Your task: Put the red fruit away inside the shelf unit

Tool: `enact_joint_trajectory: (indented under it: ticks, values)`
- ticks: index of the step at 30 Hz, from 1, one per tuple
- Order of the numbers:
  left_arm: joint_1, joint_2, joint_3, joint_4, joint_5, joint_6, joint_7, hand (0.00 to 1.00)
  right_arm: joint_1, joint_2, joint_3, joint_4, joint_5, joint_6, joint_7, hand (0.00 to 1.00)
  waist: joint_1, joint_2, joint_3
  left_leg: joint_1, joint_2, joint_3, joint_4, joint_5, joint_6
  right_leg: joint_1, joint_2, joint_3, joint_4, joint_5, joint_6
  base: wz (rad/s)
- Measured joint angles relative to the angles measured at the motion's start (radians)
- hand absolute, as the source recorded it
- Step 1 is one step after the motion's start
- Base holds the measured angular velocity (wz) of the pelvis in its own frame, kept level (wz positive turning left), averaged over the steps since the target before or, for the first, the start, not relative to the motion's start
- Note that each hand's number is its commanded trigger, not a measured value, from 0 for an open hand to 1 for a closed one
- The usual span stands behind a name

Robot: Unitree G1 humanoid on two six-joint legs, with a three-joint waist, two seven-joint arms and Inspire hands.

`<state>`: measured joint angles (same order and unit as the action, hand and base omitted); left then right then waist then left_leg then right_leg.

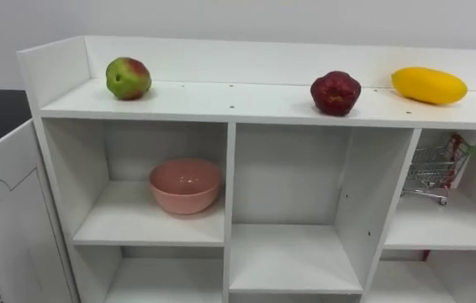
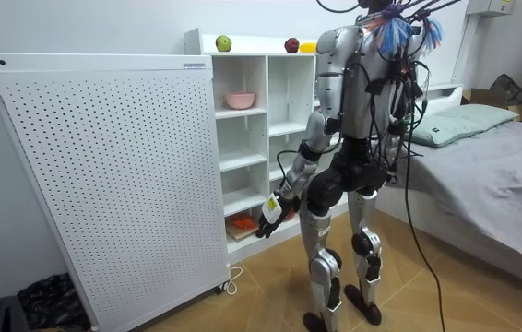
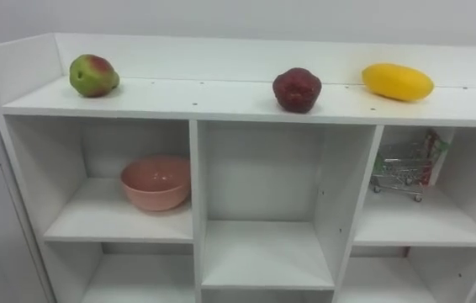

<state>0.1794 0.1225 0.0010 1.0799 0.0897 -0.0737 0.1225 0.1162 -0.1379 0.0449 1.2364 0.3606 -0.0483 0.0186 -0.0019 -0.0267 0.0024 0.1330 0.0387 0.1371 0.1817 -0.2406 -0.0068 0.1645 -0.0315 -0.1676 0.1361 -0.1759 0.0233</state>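
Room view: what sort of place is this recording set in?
Probably a bedroom: a bed with grey bedding and a pillow stands near a white shelf unit holding fruit and a bowl.

— What stands against the wall (image 2: 77, 26)?
— A white shelf unit (image 1: 230, 177) with open compartments, and just beside it a tall white perforated panel (image 2: 104, 175).
— And the rest?
— A wooden floor (image 2: 464, 300), and on the room view's right a bed (image 2: 510, 175) with a grey cover and a pillow (image 2: 450, 124).
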Motion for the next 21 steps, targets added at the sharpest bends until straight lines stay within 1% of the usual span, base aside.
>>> enact_joint_trajectory:
  ticks: [4, 6, 7, 8, 9, 10, 12, 13, 15, 16, 17, 18, 19, 21]
  values:
    - [0.007, 0.001, 0.019, -0.001, 0.002, 0.0, 0.001, 0.0, 0.0, -0.003, -0.048, -0.067, 0.002, 0.007, -0.067, 0.0, -0.003, -0.001, 0.0008, 0.0, 0.0, -0.001, 0.001, 0.0, 0.0, -0.003, 0.0, 0.001, 0.001, 0.0, 0.0, -0.02]
    - [0.016, 0.004, 0.042, -0.004, 0.002, 0.0, 0.0, 0.0, -0.001, -0.005, -0.106, -0.165, 0.013, 0.005, -0.115, 0.0, -0.008, -0.003, 0.0008, 0.004, -0.001, -0.001, 0.001, 0.0, 0.0, -0.002, 0.0, 0.003, 0.002, 0.0, 0.0, -0.06]
    - [0.018, 0.006, 0.045, -0.004, 0.004, 0.0, 0.001, 0.0, -0.002, -0.006, -0.116, -0.197, 0.019, 0.004, -0.132, 0.0, -0.008, -0.003, 0.0008, 0.007, -0.002, 0.0, 0.0, 0.001, 0.001, 0.0, 0.0, 0.003, 0.002, 0.0, 0.0, -0.1]
    - [0.022, 0.01, 0.049, -0.004, 0.015, 0.0, 0.001, 0.0, -0.003, -0.008, -0.127, -0.268, 0.021, 0.001, -0.167, 0.0, -0.008, -0.001, 0.0054, 0.016, -0.003, 0.0, -0.001, 0.001, 0.001, 0.006, 0.0, 0.003, 0.003, 0.0, 0.0, -0.06]
    - [0.026, 0.011, 0.056, -0.007, 0.024, 0.0, 0.002, 0.0, -0.003, -0.01, -0.133, -0.338, 0.026, -0.012, -0.197, 0.0, -0.012, -0.002, 0.0069, 0.02, -0.003, -0.001, -0.002, 0.001, 0.001, 0.01, -0.001, 0.002, 0.002, 0.0, 0.0, -0.04]
    - [0.028, 0.011, 0.056, -0.012, 0.024, 0.0, 0.003, 0.0, -0.003, -0.01, -0.138, -0.374, 0.029, -0.019, -0.211, 0.0, -0.017, -0.004, 0.0074, 0.02, -0.003, -0.001, -0.002, 0.001, 0.001, 0.01, -0.001, 0.002, 0.002, 0.0, 0.0, 0.0]
    - [0.032, 0.01, 0.057, -0.021, 0.034, -0.001, 0.004, 0.0, -0.007, -0.011, -0.158, -0.559, 0.028, -0.021, -0.266, 0.0, -0.017, -0.004, 0.0115, 0.017, -0.005, -0.004, -0.002, 0.001, 0.002, 0.007, -0.001, 0.004, 0.003, 0.0, 0.0, 0.0]
    - [0.033, 0.01, 0.058, -0.021, 0.039, 0.0, 0.004, 0.0, -0.008, -0.013, -0.163, -0.605, 0.028, -0.023, -0.28, 0.0, -0.017, -0.004, 0.0114, 0.017, -0.005, -0.005, -0.002, 0.001, 0.002, 0.007, -0.001, 0.004, 0.002, 0.0, 0.0, 0.0]
    - [0.033, 0.013, 0.061, -0.022, 0.061, 0.0, 0.003, 0.0, -0.02, -0.02, -0.175, -0.75, 0.026, -0.041, -0.325, 0.0, -0.018, -0.008, 0.0097, 0.015, -0.006, -0.01, -0.003, 0.001, 0.002, 0.007, -0.001, 0.001, -0.001, 0.0, 0.0, 0.02]
    - [0.033, 0.014, 0.061, -0.022, 0.061, 0.002, 0.002, 0.0, -0.029, -0.022, -0.175, -0.773, 0.021, -0.046, -0.334, 0.0, -0.019, -0.009, 0.0089, 0.013, -0.006, -0.009, -0.002, 0.001, 0.002, 0.006, -0.001, 0.001, -0.001, 0.0, 0.0, 0.0]
    - [0.033, 0.015, 0.06, -0.022, 0.062, 0.002, 0.001, 0.0, -0.046, -0.023, -0.181, -0.815, -0.006, -0.052, -0.35, 0.0, -0.021, -0.012, 0.0065, 0.01, -0.007, -0.01, 0.002, 0.002, 0.002, 0.002, -0.001, 0.0, -0.001, 0.0, 0.0, 0.0]
    - [0.034, 0.016, 0.06, -0.022, 0.063, 0.002, 0.002, 0.0, -0.061, -0.024, -0.186, -0.85, -0.04, -0.059, -0.368, 0.0, -0.02, -0.012, 0.0007, 0.005, -0.007, -0.01, 0.004, 0.003, 0.003, -0.003, -0.001, 0.0, 0.0, 0.0, 0.0, 0.0]
    - [0.034, 0.017, 0.061, -0.023, 0.066, 0.002, 0.002, 0.0, -0.065, -0.024, -0.187, -0.869, -0.059, -0.06, -0.381, 0.0, -0.02, -0.014, -0.0013, 0.001, -0.008, -0.01, 0.005, 0.003, 0.003, -0.006, -0.001, 0.0, 0.0, 0.0, 0.0, 0.0]
    - [0.04, 0.03, 0.061, -0.024, 0.101, 0.002, 0.004, 0.0, -0.076, -0.025, -0.189, -0.958, -0.096, -0.066, -0.432, 0.0, -0.02, -0.023, -0.0014, -0.001, -0.008, -0.012, 0.005, 0.004, 0.003, -0.008, -0.001, 0.0, 0.0, 0.0, 0.0, 0.0]
